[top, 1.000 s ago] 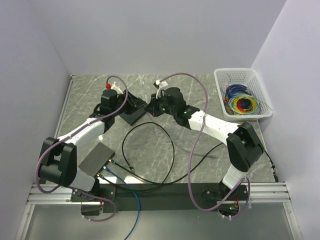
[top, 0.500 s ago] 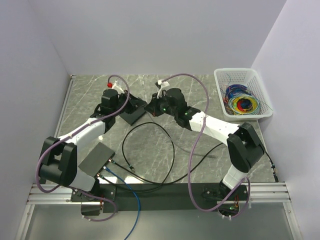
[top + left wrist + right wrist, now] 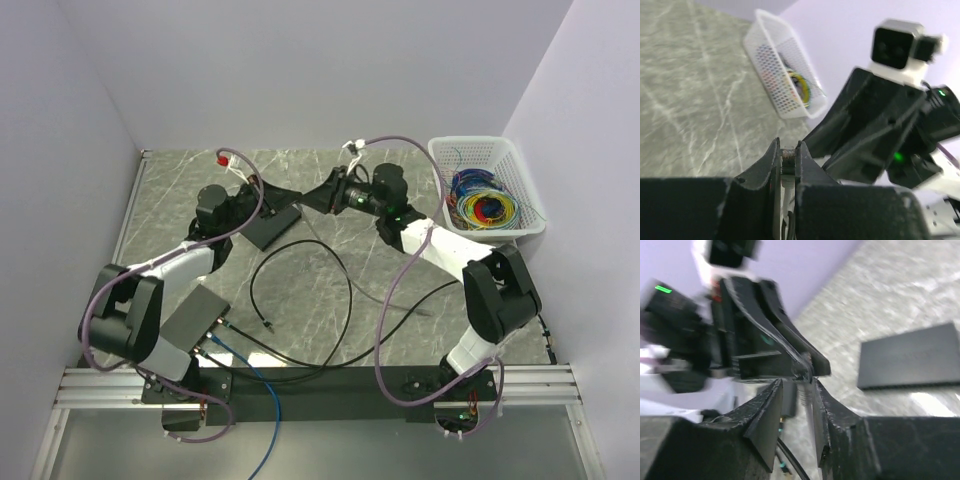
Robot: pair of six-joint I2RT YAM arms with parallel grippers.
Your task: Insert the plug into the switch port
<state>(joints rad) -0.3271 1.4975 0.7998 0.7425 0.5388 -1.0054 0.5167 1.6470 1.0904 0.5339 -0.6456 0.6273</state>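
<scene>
My left gripper [image 3: 287, 193] is shut on a small clear plug [image 3: 788, 156], held between its fingertips above the table; the plug is too small to make out in the top view. The black switch [image 3: 262, 232] lies flat on the marble table just below it and also shows in the right wrist view [image 3: 910, 357]. My right gripper [image 3: 313, 197] is open and faces the left one tip to tip. In the right wrist view its jaws [image 3: 796, 385] stand apart just in front of the left gripper's fingertips [image 3: 807, 365]. A black cable [image 3: 345, 290] loops over the table.
A white basket [image 3: 485, 150] of coloured wires stands at the back right, also in the left wrist view [image 3: 782, 70]. A grey box [image 3: 195, 315] with a blue cable [image 3: 255, 375] lies at the front left. A loose cable end [image 3: 267, 325] rests near it.
Both grippers have risen higher above the table. They have shifted only a little sideways; the two now meet tip to tip.
</scene>
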